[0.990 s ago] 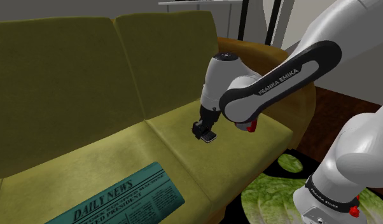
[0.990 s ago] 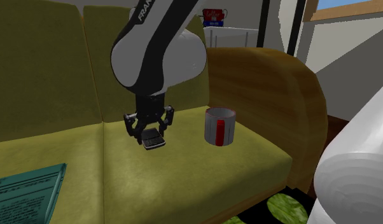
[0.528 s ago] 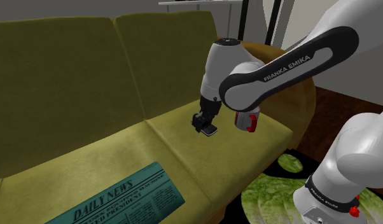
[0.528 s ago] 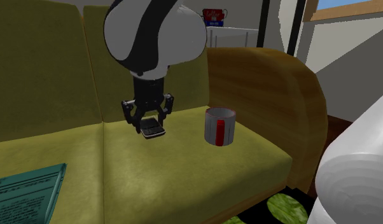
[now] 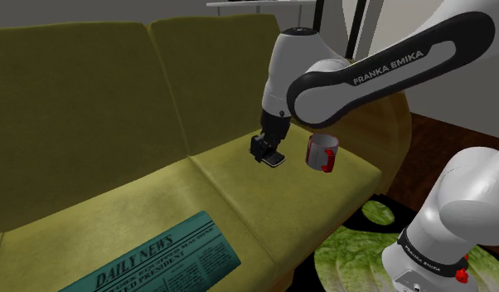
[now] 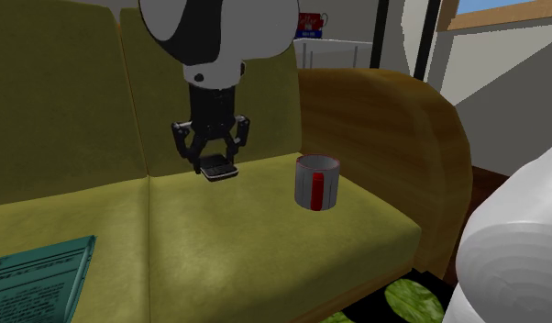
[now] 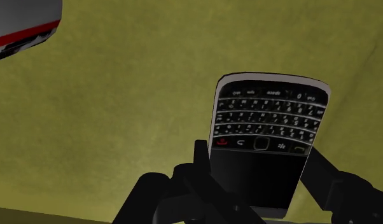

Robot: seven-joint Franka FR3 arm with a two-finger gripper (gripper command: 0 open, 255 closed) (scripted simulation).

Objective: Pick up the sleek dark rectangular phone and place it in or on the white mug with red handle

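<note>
A dark rectangular phone with a small keypad hangs clear above the olive sofa seat, clasped between my black gripper's fingers. In the shoulder view the gripper holds the phone just left of the mug. The mug is pale grey with a red handle and stands upright on the seat, right of the phone in the second exterior view. A corner of the mug with its red stripe shows off to the side of the gripper.
A teal newspaper lies on the seat's front left. The brown sofa arm rises right behind the mug. The sofa backrest stands close behind the gripper. A green patterned rug covers the floor by my stand.
The gripper has risen with the phone held in it, lifting it well off the seat and a little toward the backrest. The mug has not moved.
</note>
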